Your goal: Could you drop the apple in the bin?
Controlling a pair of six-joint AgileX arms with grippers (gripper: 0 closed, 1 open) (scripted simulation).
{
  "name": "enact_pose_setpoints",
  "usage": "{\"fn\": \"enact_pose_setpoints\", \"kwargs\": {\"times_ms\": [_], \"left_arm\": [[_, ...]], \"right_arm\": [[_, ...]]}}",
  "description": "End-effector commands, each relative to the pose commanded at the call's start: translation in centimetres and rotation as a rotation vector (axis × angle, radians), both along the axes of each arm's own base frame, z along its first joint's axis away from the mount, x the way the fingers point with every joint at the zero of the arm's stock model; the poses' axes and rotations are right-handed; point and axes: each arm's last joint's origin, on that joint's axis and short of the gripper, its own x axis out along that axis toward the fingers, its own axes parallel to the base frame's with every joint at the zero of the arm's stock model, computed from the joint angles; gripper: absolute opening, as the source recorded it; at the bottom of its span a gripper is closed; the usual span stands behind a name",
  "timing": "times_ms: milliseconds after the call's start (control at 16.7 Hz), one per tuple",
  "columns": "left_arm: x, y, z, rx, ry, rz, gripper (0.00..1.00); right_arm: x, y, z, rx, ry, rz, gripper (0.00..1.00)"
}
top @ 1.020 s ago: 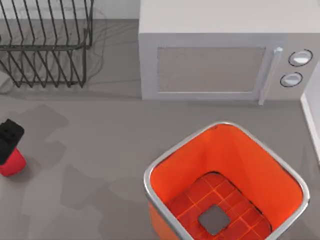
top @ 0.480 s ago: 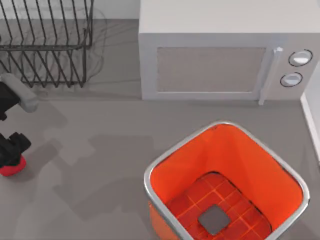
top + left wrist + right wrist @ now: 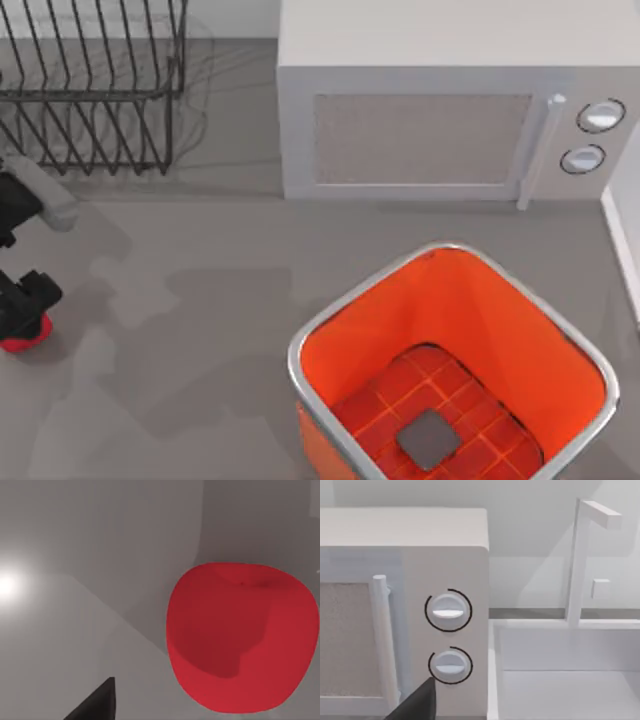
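Left gripper (image 3: 22, 305) seemingly over apple (image 3: 25, 338).

Red apple (image 3: 242, 640), orange grid-floored bin (image 3: 340, 340)

From above, you look straight down on the grey table (image 3: 200, 300), with a microwave (image 3: 450, 110) at the back. Your left wrist camera sits very near the tabletop, close on an apple (image 3: 242, 637). Your right wrist camera faces the microwave's dials (image 3: 448, 611), which the overhead view shares.
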Motion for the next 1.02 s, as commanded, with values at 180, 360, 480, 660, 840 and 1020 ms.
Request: {"fn": "enact_pose_setpoints", "kwargs": {"times_ms": [180,360,480,660,840,1020], "left_arm": [[0.2,0.0,-2.5,0.0,-0.004,0.002,1.0],[0.2,0.1,-5.3,0.0,-0.011,0.002,1.0],[0.0,0.1,-6.4,0.0,-0.003,0.001,1.0],[0.0,0.1,-6.5,0.0,-0.002,0.001,1.0],[0.0,0.1,-6.5,0.0,-0.002,0.001,0.85],[0.0,0.1,-6.5,0.0,-0.002,0.001,0.62]], "right_arm": [[0.0,0.0,0.0,0.0,0.0,0.0,1.0],[0.0,0.0,0.0,0.0,0.0,0.0,1.0],[0.0,0.0,0.0,0.0,0.0,0.0,1.0],[0.0,0.0,0.0,0.0,0.0,0.0,1.0],[0.0,0.0,0.0,0.0,0.0,0.0,1.0],[0.0,0.0,0.0,0.0,0.0,0.0,1.0]]}}
